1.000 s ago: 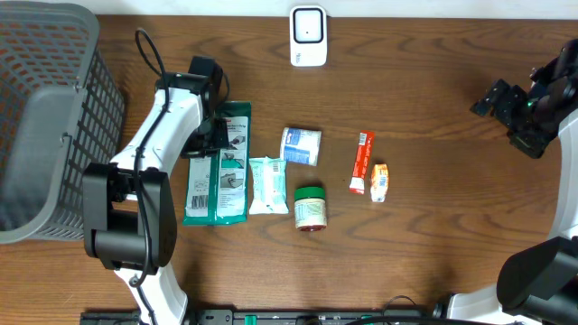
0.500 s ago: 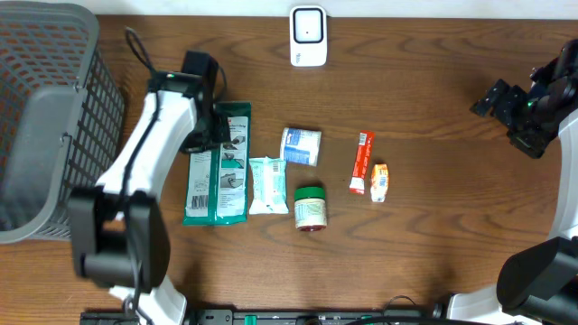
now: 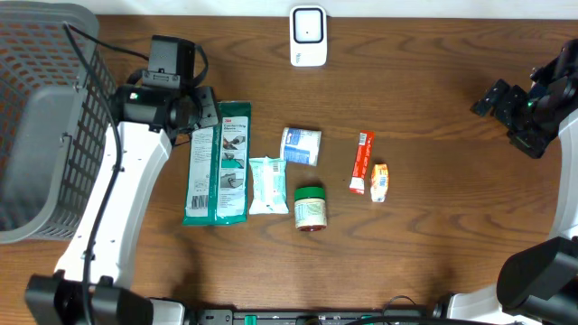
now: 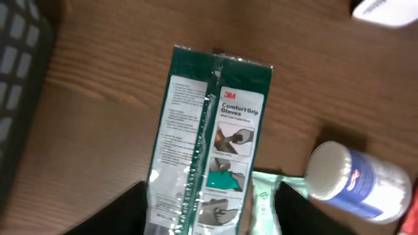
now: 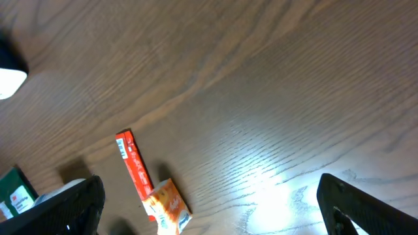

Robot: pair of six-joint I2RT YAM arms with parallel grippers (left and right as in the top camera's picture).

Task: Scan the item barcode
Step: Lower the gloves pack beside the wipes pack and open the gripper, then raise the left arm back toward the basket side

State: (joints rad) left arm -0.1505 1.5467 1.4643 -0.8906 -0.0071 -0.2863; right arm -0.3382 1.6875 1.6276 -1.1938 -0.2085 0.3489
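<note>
The left wrist view reads the gloves packet (image 4: 209, 137) print, "3M Comfort Grip Gloves" — overhead it is only a green strip lying flat beside the wipes pack (image 3: 267, 183). The left gripper (image 3: 200, 110) hangs over its top end, jaws spread, holding nothing. The right gripper (image 5: 212, 192) gapes wide over bare wood at far right — the basket (image 3: 54, 117) crowds the left.
</note>
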